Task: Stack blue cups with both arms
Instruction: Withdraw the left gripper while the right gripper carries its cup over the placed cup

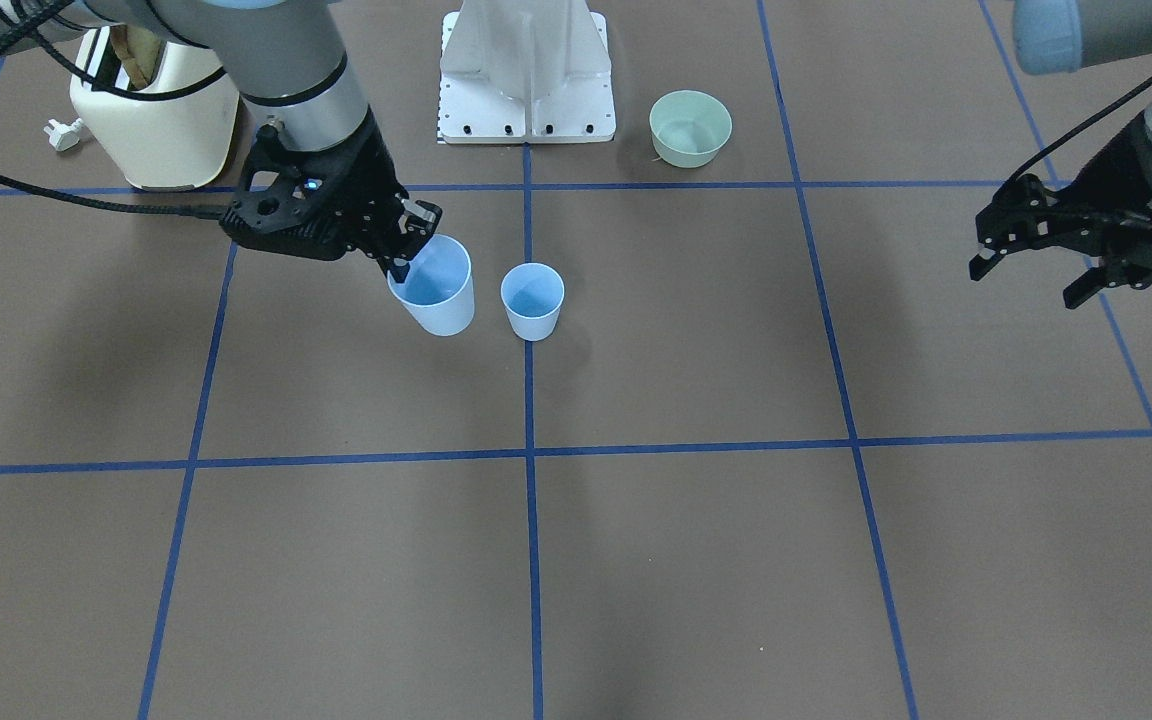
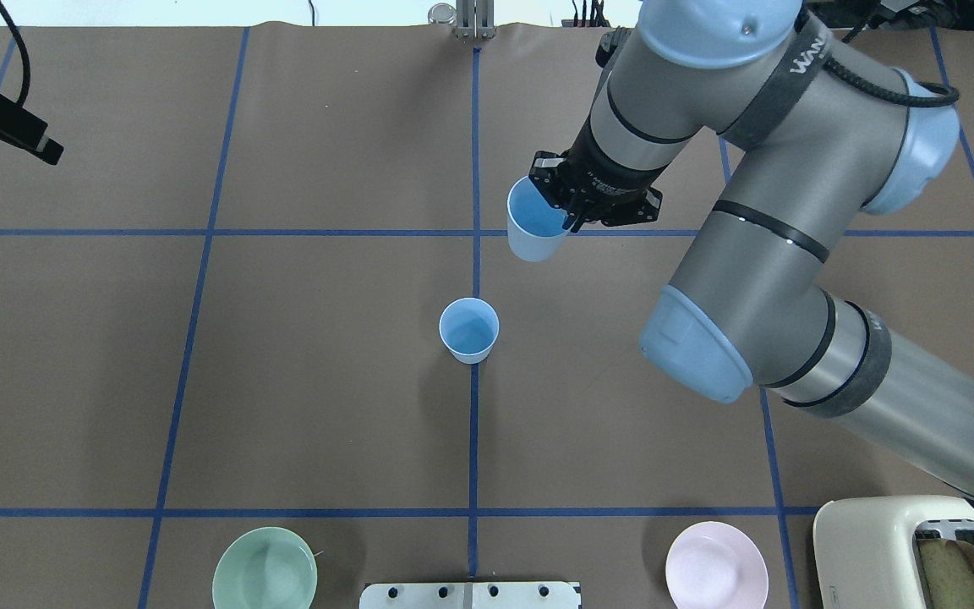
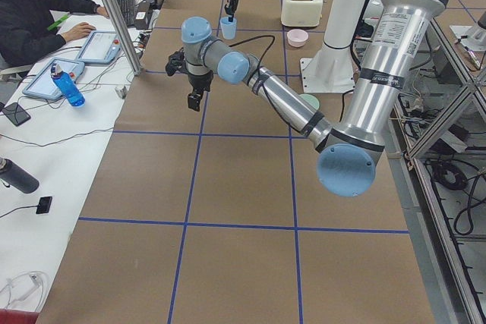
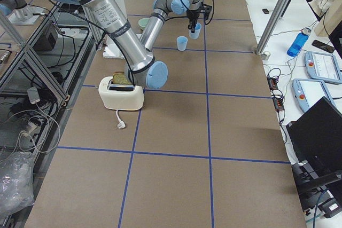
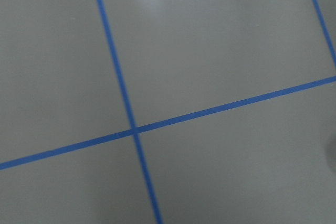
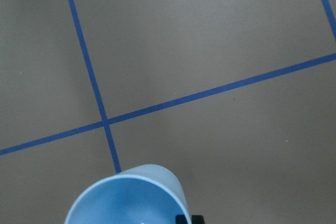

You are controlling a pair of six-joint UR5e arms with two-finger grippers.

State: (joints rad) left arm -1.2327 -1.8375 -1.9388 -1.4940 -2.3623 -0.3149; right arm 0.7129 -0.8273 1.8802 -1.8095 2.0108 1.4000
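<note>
One blue cup (image 1: 533, 300) stands upright on the table near the centre line; it also shows in the overhead view (image 2: 469, 330). My right gripper (image 1: 406, 255) is shut on the rim of the second blue cup (image 1: 433, 290), one finger inside and one outside. It holds this cup upright above the table, just beside the standing one. The held cup also shows in the overhead view (image 2: 535, 228) and at the bottom of the right wrist view (image 6: 126, 198). My left gripper (image 1: 1026, 285) is open and empty, far off to the side. The left wrist view shows only table.
A cream toaster (image 1: 151, 120) with bread stands near the right arm's base. A green bowl (image 1: 690, 127) and a pink bowl (image 2: 716, 575) sit on either side of the white pedestal (image 1: 526, 70). An operator sits beyond the table's far edge.
</note>
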